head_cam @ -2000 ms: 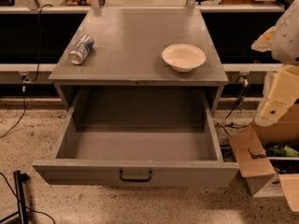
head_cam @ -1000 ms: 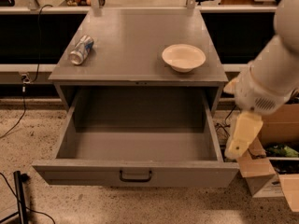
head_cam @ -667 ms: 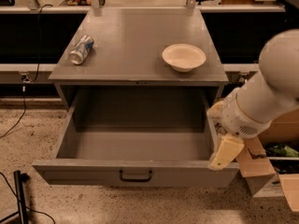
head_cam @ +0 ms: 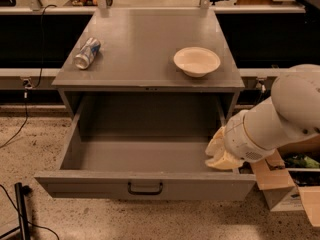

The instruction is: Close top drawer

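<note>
The top drawer (head_cam: 145,184) is a wide, deep grey metal drawer, pulled fully out and empty, with a small dark bar handle (head_cam: 145,188) centred on its front. My gripper (head_cam: 218,151) is cream-coloured, on the end of a thick white arm (head_cam: 280,119) coming in from the right. It hangs over the drawer's right side wall, just behind the front panel's right end. Whether it touches the drawer does not show.
On the grey cabinet top (head_cam: 145,49) lie a tipped can (head_cam: 87,53) at the left and a white bowl (head_cam: 197,61) at the right. Cardboard boxes (head_cam: 287,184) stand on the floor to the right. A black cable and stand (head_cam: 21,209) are at the lower left.
My arm has swung in from the right and down, bringing the gripper from beside the cabinet to over the drawer's right front corner. The drawer has not moved.
</note>
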### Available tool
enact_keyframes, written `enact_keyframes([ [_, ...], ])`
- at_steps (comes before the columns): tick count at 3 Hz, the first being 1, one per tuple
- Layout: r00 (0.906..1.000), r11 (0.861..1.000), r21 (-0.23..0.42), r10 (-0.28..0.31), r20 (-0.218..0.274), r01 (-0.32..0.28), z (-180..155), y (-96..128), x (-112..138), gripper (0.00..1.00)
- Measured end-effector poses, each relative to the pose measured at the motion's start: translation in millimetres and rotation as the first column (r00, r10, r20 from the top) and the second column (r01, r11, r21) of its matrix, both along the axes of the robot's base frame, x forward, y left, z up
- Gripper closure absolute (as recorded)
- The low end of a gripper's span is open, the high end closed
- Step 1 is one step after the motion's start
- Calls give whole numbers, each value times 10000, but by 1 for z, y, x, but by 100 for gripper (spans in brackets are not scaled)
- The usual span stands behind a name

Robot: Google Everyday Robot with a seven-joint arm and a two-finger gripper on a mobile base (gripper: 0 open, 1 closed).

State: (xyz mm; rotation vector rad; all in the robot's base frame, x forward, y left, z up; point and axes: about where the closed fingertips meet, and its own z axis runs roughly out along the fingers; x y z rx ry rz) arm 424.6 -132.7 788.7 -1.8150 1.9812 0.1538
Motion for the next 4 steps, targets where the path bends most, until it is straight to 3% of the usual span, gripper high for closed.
enact_keyframes([
  [1,9995,9999,-27,166,282,-165,-4,6,-18,88],
  [2,9924,9976,-288,661,1037,-635,-25,13,-56,100],
  [4,9876,9918,-423,1243,957,-1208,-44,12,-69,100],
])
